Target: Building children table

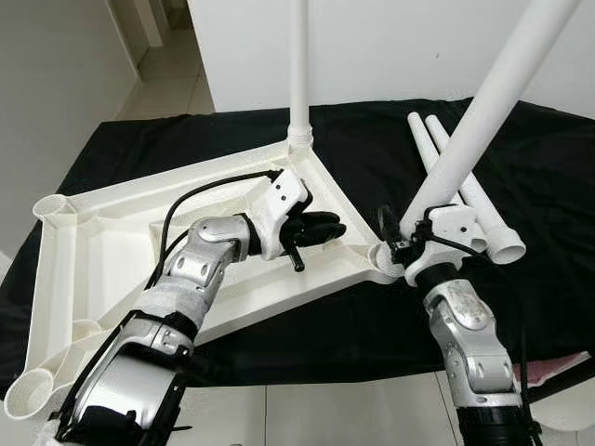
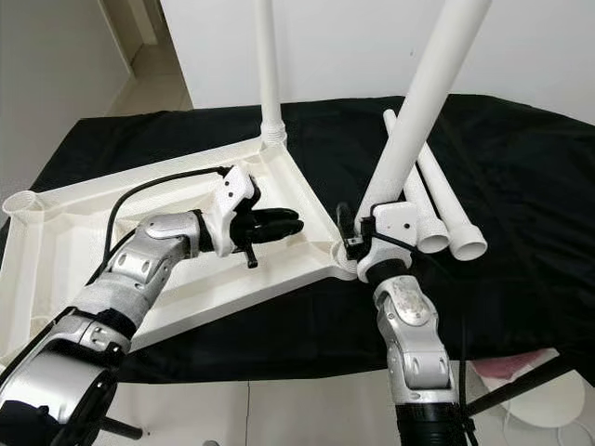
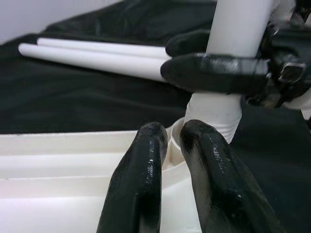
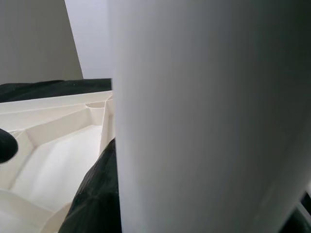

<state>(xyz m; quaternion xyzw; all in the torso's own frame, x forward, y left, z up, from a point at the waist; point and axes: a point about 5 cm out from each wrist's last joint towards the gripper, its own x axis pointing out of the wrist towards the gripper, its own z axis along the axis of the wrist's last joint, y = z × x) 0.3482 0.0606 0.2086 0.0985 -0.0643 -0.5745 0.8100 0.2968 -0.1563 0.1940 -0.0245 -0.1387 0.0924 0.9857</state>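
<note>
Right gripper is clamped around the lower end of a long white plastic table leg, holding it tilted with its foot at the near corner socket of the white plastic tabletop. That upside-down tabletop lies on a black-draped surface with its ribbed underside facing up, which is why the sockets are open to receive legs. In the right wrist view the leg sits hard against one black finger, so the hold looks firm. The lean suggests the leg is not yet seated; it would need to come upright over the socket before it could be pushed or twisted home.

Left gripper hovers above the tabletop's underside just beside that same corner, its two fingers pressed nearly together with nothing between them. Its place seems chosen to help at the socket while the other arm works the leg.

One white upright leg already stands in the far corner socket, so one corner appears done. Two spare white tube legs lie side by side on the black cloth to the right of the tabletop, within reach for the two remaining open sockets on the left side.
</note>
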